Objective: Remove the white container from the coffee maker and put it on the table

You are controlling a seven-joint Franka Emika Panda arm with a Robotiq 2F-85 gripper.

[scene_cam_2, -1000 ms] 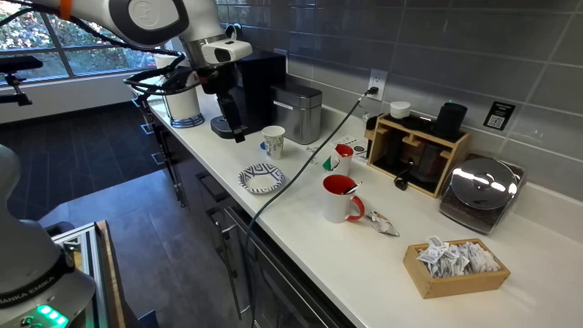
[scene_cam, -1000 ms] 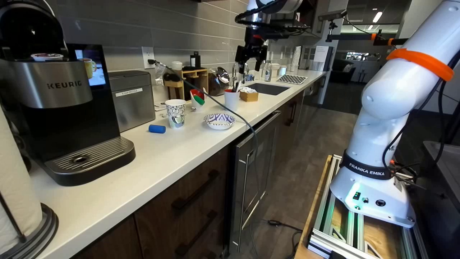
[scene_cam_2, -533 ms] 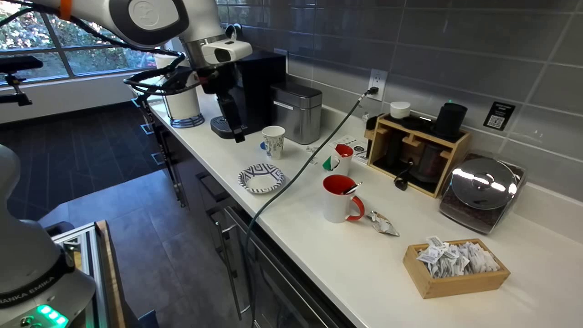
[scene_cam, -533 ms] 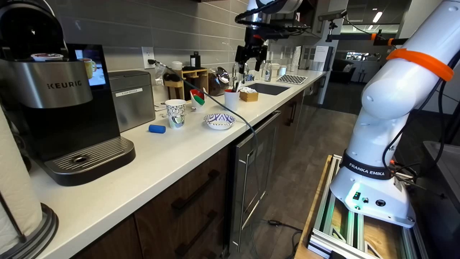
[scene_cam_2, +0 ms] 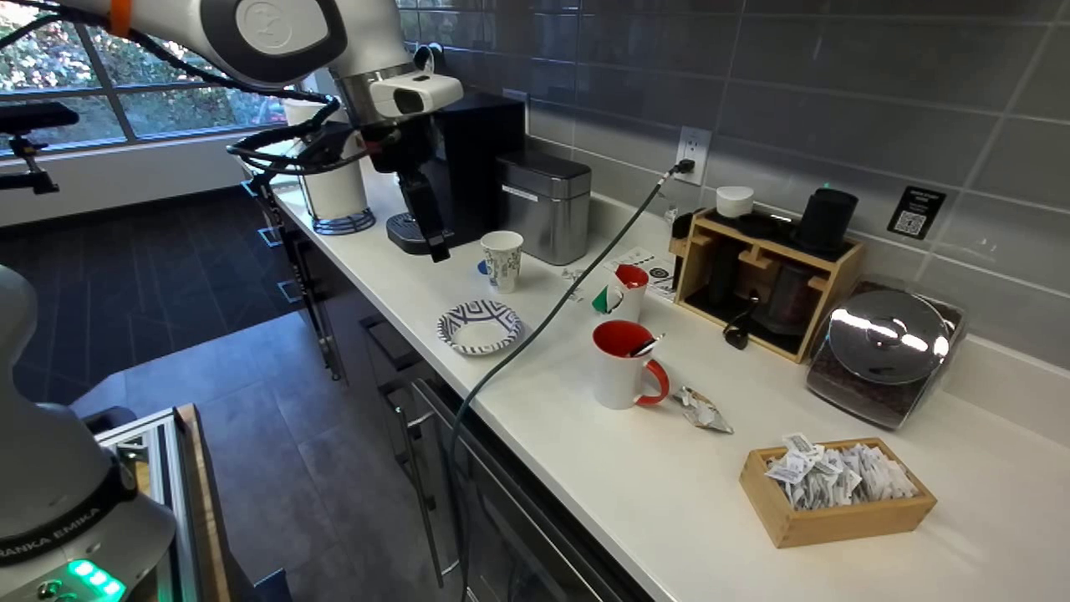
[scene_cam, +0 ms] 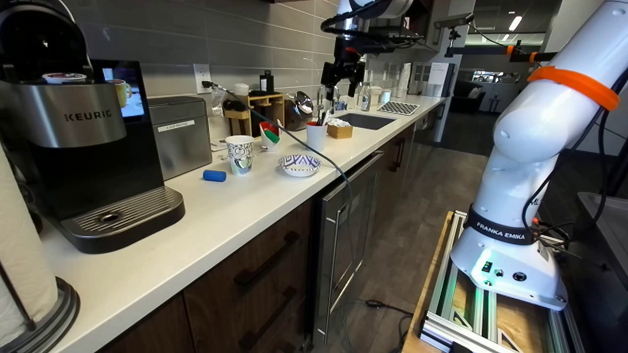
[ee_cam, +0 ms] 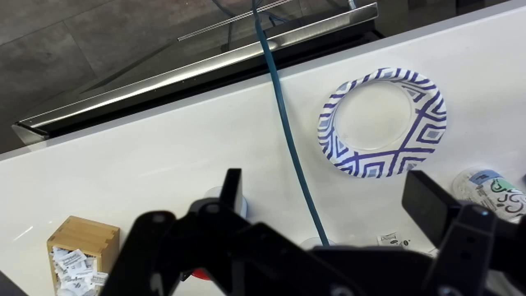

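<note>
Wht counter (scene_cam: 216,211), dk cabs (scene_cam: 221,296) under, gry tile (scene_cam: 260,49) behind.

Across both exterior views, no visible change from before.

Definitely looking at a kitchen here: see the Keurig coffee maker (scene_cam: 88,132) on the long off-white countertop (scene_cam: 211,211), the sink (scene_cam: 367,120) set in farther along, dark wooden cabinets (scene_cam: 228,294) beneath, and gray wall tiles (scene_cam_2: 836,109) behind.
</note>
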